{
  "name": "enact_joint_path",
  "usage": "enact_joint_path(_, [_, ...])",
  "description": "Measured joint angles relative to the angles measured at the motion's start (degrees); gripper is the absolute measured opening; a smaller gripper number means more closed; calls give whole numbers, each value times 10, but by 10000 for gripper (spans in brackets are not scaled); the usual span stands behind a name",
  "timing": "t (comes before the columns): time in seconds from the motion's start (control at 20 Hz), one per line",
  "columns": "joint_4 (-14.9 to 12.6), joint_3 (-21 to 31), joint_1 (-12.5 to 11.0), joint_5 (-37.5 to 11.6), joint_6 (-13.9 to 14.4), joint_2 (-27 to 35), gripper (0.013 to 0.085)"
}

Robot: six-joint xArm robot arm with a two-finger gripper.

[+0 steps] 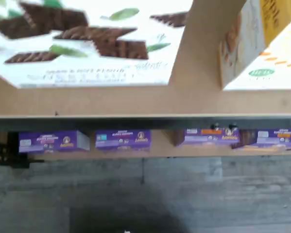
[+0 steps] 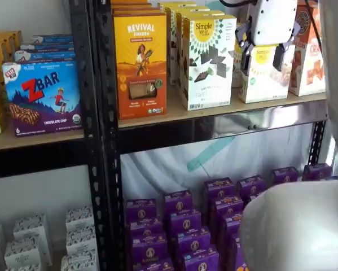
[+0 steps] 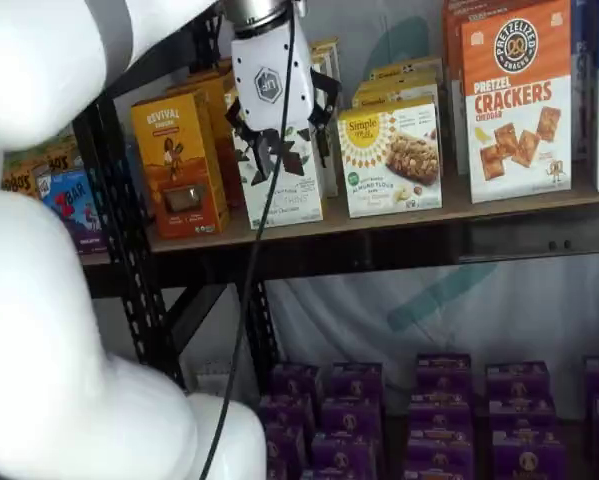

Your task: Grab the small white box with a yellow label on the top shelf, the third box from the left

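Observation:
The small white box [image 2: 266,79] [image 3: 391,160], with a yellow round logo and a baked-bar picture, stands on the top shelf [image 2: 174,114] [image 3: 499,208]. It is between a taller white box with chocolate pieces [image 2: 207,62] [image 3: 284,190] and an orange-and-white cracker box [image 3: 517,100]. My gripper [image 2: 263,57] [image 3: 284,135] hovers in front of the shelf, open, with a plain gap between its black fingers and nothing held. It overlaps the small box in one shelf view and the taller box in the other. The wrist view shows the small box [image 1: 262,43] beside the taller one [image 1: 87,43].
An orange Revival box [image 2: 140,65] [image 3: 177,160] stands left of the taller white box. Several purple boxes [image 2: 185,223] [image 3: 429,410] sit on the lower level. A black rack post [image 2: 98,135] divides off a shelf with a blue ZBar box [image 2: 42,96].

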Motion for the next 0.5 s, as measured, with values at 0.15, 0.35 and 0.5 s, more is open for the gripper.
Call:
enact_joint_path(0.15, [2, -6, -19, -24, -18, 21, 850])
enact_joint_path(0.35, [11, -19, -41, -48, -40, 46, 850])
enact_joint_path(0.5, [15, -31, -54, -59, -52, 63, 850])
